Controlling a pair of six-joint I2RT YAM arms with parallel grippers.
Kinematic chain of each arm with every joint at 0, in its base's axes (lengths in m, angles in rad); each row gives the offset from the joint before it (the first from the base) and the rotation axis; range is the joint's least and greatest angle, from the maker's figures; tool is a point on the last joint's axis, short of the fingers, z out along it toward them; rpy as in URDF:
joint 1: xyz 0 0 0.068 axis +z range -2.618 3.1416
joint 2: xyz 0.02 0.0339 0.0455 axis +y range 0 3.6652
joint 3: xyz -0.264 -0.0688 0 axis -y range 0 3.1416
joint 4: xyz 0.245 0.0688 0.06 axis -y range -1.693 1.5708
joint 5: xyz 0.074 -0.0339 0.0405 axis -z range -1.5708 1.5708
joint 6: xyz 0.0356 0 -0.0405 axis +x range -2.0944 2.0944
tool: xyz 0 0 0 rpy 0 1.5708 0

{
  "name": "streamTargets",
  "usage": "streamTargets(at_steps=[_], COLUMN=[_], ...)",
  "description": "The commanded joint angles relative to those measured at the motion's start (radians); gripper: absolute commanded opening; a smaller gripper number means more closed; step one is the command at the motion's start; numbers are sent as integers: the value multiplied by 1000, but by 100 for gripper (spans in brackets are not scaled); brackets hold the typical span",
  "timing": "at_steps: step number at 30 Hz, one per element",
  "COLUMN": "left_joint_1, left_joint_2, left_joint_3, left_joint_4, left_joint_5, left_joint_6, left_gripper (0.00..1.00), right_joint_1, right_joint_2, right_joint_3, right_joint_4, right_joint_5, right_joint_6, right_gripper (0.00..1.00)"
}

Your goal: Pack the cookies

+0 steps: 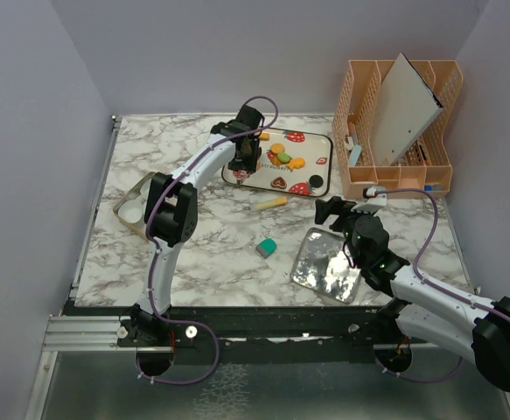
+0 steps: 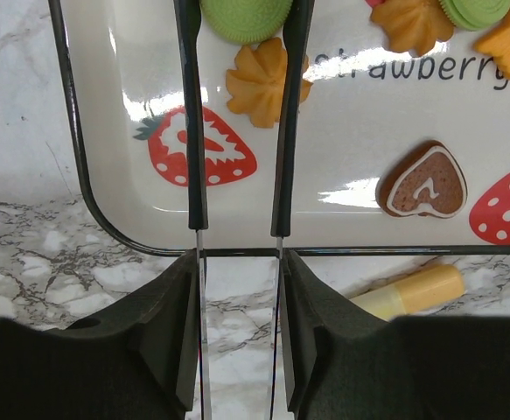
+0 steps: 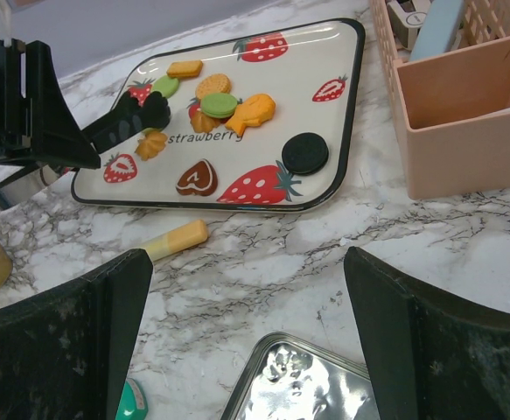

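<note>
We have just closed the left hand [image 1: 241, 171] on the green cookie over the strawberry tray [image 2: 78, 166]. The cookie should be centred between the narrow, just-closed fingers [image 2: 192, 131]. The left arm is reaching forward over the tray's left end, while the right hand [image 3: 246, 271] is hanging wide open near the silver tin [image 3: 298, 385].

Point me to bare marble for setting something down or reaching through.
Free: near-left marble table, between the small teal block and the left arm; also its back-left corner. Crowded: white strawberry-print tray, holding the cookies with the left fingers over it.
</note>
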Motion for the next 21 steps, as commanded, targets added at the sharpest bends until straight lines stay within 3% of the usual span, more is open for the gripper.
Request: streamTargets(at_steps=[1,11,15,21], left_joint_1=[-6,-6,-5,-6], left_joint_2=[-109,-250,-324,-450], left_joint_3=[-2,-92,-162,-274], left_joint_4=[-14,-9,0,7], left_joint_5=[-5,-39,-65,-118], left_joint_6=[-14,-43,-57,-85], left_gripper=[23,14,3,0], right_joint_1=[-4,-4,-4,-4], right_joint_2=[-5,-16,-25,-31], right_joint_3=[-13,-14,-17,-16], right_joint_4=[14,13,12,7], right_joint_5=[22,21,21,17], right_joint_6=[-1,-3,-5,-7], right_gripper=[100,100,100,100])
